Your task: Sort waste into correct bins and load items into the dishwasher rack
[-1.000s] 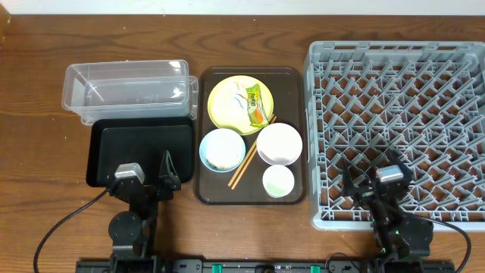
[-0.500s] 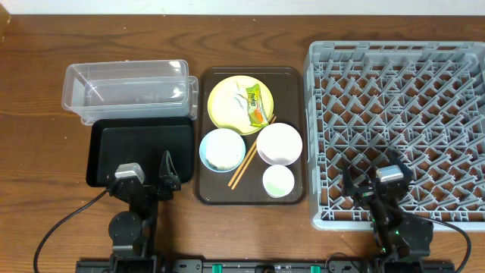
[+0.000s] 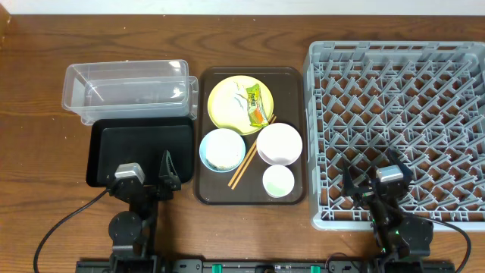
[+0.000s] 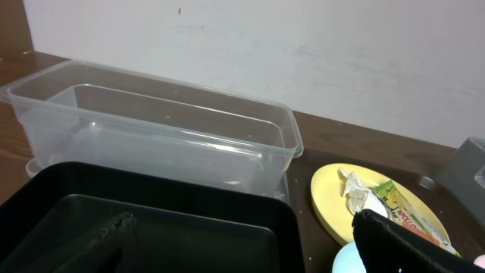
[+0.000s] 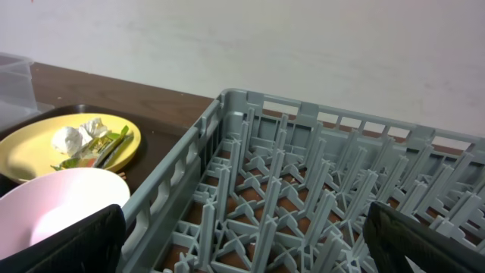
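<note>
On the brown tray, a yellow plate (image 3: 224,106) carries the green-and-yellow wrapper (image 3: 258,103) and crumpled tissue (image 3: 241,96). In front of it stand the light-blue bowl (image 3: 222,149), white bowl (image 3: 280,143), small cup (image 3: 278,180) and chopsticks (image 3: 251,155). The clear tub (image 3: 125,87) and black tray (image 3: 140,150) lie to the left, the grey rack (image 3: 394,114) to the right. My left gripper (image 3: 148,177) hangs open over the black tray's (image 4: 151,220) near edge. My right gripper (image 3: 371,182) is open above the rack's (image 5: 303,189) near-left corner. Neither holds anything.
The brown serving tray (image 3: 199,163) sits between the black tray and the rack. Bare wooden table (image 3: 38,167) shows to the left and behind. A white wall stands past the table's far edge. Cables run from both wrists toward the front edge.
</note>
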`<state>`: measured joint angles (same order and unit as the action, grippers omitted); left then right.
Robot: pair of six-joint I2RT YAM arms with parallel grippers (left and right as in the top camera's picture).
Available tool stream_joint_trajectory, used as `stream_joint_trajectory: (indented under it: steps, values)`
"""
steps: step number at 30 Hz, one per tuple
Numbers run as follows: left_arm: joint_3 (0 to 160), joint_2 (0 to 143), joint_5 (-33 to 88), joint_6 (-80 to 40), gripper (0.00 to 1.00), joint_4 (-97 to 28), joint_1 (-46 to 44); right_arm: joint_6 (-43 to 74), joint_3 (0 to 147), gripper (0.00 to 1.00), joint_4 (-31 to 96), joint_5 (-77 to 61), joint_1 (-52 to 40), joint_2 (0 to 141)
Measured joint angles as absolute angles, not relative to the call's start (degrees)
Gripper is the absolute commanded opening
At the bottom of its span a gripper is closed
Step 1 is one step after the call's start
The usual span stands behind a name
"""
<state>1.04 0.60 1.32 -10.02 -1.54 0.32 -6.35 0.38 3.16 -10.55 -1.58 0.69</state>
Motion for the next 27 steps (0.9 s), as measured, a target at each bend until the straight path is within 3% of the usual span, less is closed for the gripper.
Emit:
stream_joint_trajectory:
  steps: [17, 27]
  values:
    - [1.0, 0.6, 1.3, -10.0, 0.93, -1.7, 0.3, -3.0, 0.4, 0.99, 3.6, -7.4, -1.6, 0.7]
    - [5.8, 8.7, 1.3, -10.5, 0.93, -10.3, 0.3, -0.4, 4.5, 0.99, 8.0, -3.3, -1.6, 8.5]
